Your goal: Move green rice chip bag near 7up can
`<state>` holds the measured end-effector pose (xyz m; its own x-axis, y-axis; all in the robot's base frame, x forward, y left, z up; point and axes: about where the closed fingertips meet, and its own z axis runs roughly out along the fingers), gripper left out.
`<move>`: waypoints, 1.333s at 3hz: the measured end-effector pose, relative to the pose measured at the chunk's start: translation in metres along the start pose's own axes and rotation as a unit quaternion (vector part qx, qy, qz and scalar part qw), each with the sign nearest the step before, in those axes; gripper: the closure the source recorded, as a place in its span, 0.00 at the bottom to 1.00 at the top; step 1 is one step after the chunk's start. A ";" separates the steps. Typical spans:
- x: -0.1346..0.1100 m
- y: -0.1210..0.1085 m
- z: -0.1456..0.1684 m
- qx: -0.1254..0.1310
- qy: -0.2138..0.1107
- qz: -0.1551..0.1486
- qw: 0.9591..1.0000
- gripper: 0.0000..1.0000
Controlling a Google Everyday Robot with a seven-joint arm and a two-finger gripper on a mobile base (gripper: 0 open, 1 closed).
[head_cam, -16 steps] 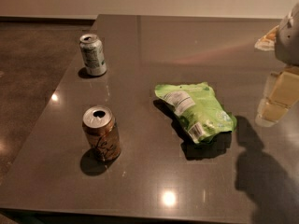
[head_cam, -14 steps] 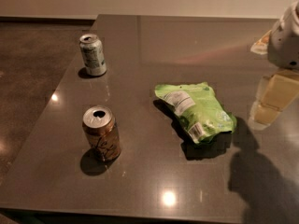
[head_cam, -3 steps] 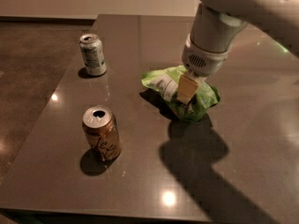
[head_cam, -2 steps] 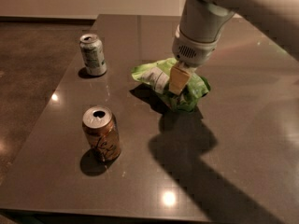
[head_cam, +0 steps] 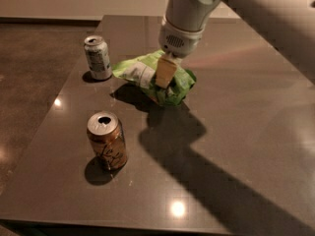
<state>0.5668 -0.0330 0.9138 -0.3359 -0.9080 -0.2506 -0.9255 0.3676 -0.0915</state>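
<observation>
A dark, glossy counter (head_cam: 236,146) is carrying two upright cans along its left side. The 7up can (head_cam: 98,58) is standing toward the far left corner, and a brown-orange can (head_cam: 107,140) is standing nearer the front edge, well apart from it. The green rice chip bag (head_cam: 132,71) is sitting just right of the 7up can, casting a dark shadow beneath; whether it is resting on the counter cannot be told. The gripper (head_cam: 165,76) is reaching down onto it, jaws clamping the bag's middle.

No legible text — only unreadable dark script on brown-orange can (head_cam: 107,141)
</observation>
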 end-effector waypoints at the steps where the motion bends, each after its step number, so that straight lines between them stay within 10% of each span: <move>1: -0.029 0.000 0.011 -0.013 -0.009 -0.036 0.999 0.98; 4: -0.053 -0.002 0.032 -0.026 -0.005 -0.060 0.998 0.29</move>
<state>0.5920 0.0212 0.8964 -0.2210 -0.9425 -0.2508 -0.9667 0.2457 -0.0716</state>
